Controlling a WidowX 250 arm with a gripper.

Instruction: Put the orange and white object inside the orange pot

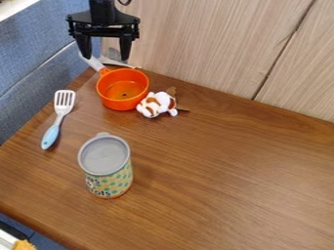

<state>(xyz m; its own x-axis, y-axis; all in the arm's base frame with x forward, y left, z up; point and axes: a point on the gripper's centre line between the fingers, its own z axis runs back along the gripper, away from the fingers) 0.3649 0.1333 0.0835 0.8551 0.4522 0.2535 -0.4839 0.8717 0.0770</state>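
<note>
our plush toy beside the orange pot, upper left
above them, our tool hangs with fingers apart

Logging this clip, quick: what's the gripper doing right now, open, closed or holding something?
Gripper: open, fingers spread wide apart, holding nothing, over the far end of the table near the orange pot.
</note>
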